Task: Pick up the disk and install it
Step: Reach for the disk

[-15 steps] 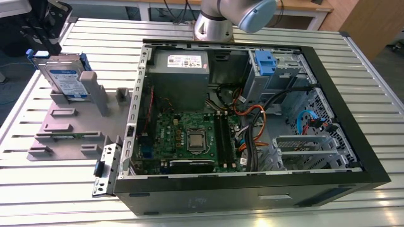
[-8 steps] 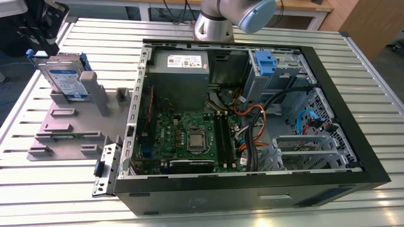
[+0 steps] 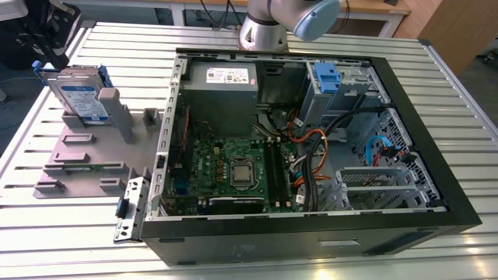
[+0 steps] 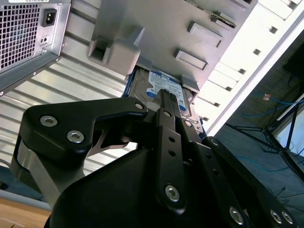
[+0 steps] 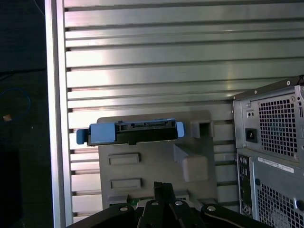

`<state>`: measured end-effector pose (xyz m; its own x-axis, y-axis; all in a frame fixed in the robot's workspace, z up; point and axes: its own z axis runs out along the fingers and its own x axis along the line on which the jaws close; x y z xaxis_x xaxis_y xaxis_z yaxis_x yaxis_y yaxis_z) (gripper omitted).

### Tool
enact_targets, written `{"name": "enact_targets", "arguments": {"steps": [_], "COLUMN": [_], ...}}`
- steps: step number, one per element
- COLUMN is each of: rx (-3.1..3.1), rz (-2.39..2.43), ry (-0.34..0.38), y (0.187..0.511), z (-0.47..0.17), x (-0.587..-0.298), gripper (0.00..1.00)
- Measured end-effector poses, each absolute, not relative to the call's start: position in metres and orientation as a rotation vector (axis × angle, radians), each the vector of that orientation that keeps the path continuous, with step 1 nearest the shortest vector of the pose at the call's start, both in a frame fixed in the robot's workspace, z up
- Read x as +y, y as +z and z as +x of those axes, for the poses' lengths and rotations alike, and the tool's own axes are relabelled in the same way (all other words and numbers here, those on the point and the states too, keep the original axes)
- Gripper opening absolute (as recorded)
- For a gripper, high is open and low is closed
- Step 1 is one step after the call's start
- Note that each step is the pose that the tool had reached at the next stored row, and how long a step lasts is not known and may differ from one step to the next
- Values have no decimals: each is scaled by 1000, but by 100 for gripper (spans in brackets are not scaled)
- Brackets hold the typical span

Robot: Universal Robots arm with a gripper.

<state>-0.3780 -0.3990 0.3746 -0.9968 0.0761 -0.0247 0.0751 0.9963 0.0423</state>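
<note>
A table of ribbed aluminium slats carries everything, its metal bright where the light catches it. The gripper hangs over that surface with its fingers clenched together on nothing.

Out beyond the fingertips and apart from them, the disk stands on edge in a grey holder that lies flat on the slats. Blue rails cap both ends of the disk, and part of the holder's blocky base lies between it and the fingertips. In the second wrist view the disk's blue-and-white label shows just past the finger ends.

Off to one side of the fingers sits the open computer case, laid on its side. Its perforated rear panel and power socket are at the end nearest the gripper. In the exterior view the holder lies just beside the case, on the exterior view's left, and the arm rises behind the case.

On the side of the fingers away from the case, the table ends in a plain edge rail. Past it lies a dark floor where blue cables trail. A wooden panel stands beyond the table at the exterior view's right.
</note>
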Motion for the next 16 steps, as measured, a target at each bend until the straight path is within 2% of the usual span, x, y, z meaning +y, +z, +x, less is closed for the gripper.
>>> {"name": "enact_targets", "arguments": {"steps": [16], "rx": [3112], "rz": [118], "ry": [64], "y": [368], "z": [-387], "x": [-399], "gripper": [10]}}
